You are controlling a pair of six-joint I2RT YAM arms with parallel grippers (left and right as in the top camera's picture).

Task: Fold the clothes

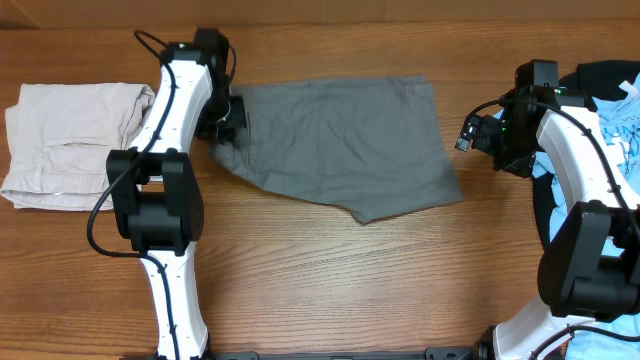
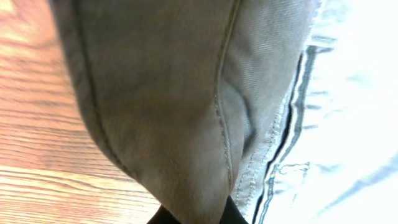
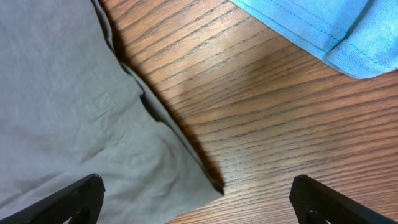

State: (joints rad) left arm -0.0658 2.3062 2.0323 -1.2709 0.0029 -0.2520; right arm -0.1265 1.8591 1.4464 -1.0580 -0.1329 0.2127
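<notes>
— At mid-tabletop (image 1: pixel 330 260), what is the position of the shorts (image 1: pixel 350 145)?

— Shorts lie spread on the wood, long side running left to right. The far edge is straight. The near edge slopes down toward the right. The left edge is bunched where it is gripped.

— State of the left end effector (image 1: pixel 225 125)?

— Closed on the left edge of the shorts. In the left wrist view, grey fabric with a stitched seam fills most of the picture and narrows to a point between the dark fingers (image 2: pixel 163 218).

— State of the right end effector (image 1: pixel 468 135)?

— Jaws fully apart, gripping nothing. It stands just beside the right edge of the shorts. In the right wrist view, a corner of the grey fabric and bare wood lie between the two fingers. The fingers do not touch the tabletop.

— Other items?

— Beige shorts (image 1: pixel 70 145), folded, at the left end of the tabletop, left of the left arm and apart from the grey pair. Blue cloth (image 1: pixel 620 130) at the right edge, beside the right arm, with a dark cloth (image 1: pixel 600 75) just beyond it on the far side.
</notes>
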